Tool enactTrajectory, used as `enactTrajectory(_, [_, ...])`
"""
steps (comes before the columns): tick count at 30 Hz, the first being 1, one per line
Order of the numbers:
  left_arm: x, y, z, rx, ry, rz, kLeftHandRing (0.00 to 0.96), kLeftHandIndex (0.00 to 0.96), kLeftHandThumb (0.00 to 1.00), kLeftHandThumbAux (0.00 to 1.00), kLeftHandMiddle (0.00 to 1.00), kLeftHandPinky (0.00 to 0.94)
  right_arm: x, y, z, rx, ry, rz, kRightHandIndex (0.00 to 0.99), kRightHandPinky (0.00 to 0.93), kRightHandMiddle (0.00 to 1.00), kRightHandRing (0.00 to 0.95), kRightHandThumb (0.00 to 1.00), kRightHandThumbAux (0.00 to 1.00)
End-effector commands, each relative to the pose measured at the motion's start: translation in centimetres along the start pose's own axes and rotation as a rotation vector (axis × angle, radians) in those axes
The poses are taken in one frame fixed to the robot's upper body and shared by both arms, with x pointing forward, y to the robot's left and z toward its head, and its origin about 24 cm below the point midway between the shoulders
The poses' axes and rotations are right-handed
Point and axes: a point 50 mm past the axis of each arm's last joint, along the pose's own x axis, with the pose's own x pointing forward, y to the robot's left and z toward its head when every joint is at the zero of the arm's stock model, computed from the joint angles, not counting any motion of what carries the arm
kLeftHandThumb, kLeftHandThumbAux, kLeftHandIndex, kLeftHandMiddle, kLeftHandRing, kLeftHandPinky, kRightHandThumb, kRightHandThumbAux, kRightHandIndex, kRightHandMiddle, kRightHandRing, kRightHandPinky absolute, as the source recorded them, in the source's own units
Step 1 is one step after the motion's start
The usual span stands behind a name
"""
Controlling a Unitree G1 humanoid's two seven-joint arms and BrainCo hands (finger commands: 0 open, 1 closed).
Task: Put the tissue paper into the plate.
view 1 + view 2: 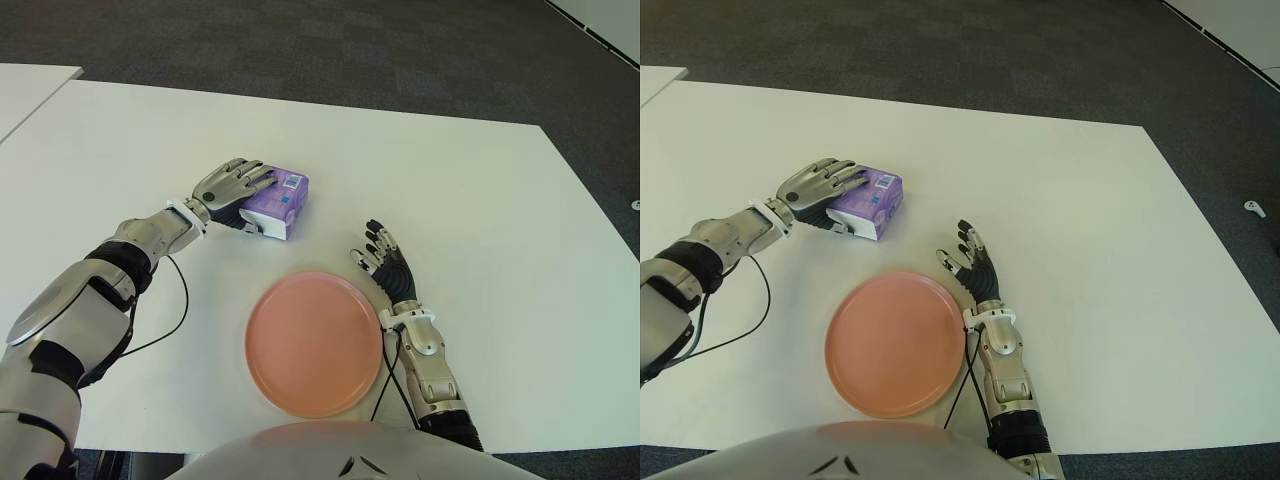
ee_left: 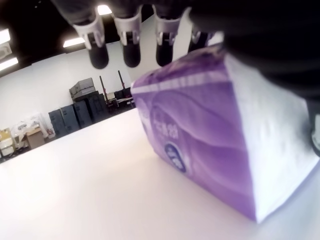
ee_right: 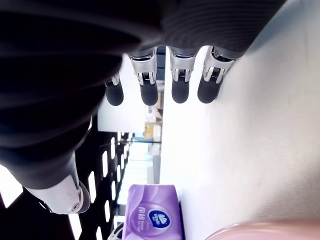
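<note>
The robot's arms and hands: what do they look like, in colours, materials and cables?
Both arms have silver-grey metal shells with black joint sections. The left hand is silver metal on the back. The right hand has black ribbed palm padding and dark fingertips with pale knuckle segments. Each wrist has a white band, and thin black cables hang from the forearms.

We count one tissue pack (image 1: pixel 277 200), purple and white. One plate (image 1: pixel 314 343), pink, round. One white table (image 1: pixel 470 190) under both. Two robot hands: one left hand (image 1: pixel 232 184), one right hand (image 1: pixel 386 264). One black cable (image 1: pixel 170 322) by the left arm and two black cables (image 1: pixel 388 380) by the right forearm, so three cables.
</note>
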Motion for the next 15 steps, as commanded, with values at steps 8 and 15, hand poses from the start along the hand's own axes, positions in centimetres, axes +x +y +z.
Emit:
enactTrajectory(8, [0.19, -0.26, 0.27, 0.027, -0.004, 0.013, 0.000, 0.000, 0.027, 0.383, 0.000, 0.000, -2.19, -0.23, -3.49, 0.019, 0.184, -0.020, 0.029, 0.015, 0.042, 0.026, 0.000, 0.693])
enactTrajectory(15, [0.34, -0.20, 0.48, 0.014, -0.008, 0.024, 0.000, 0.000, 0.033, 0.393, 0.000, 0.000, -2.30, -0.27, -3.51, 0.022, 0.186, -0.021, 0.025, 0.003, 0.036, 0.020, 0.003, 0.692])
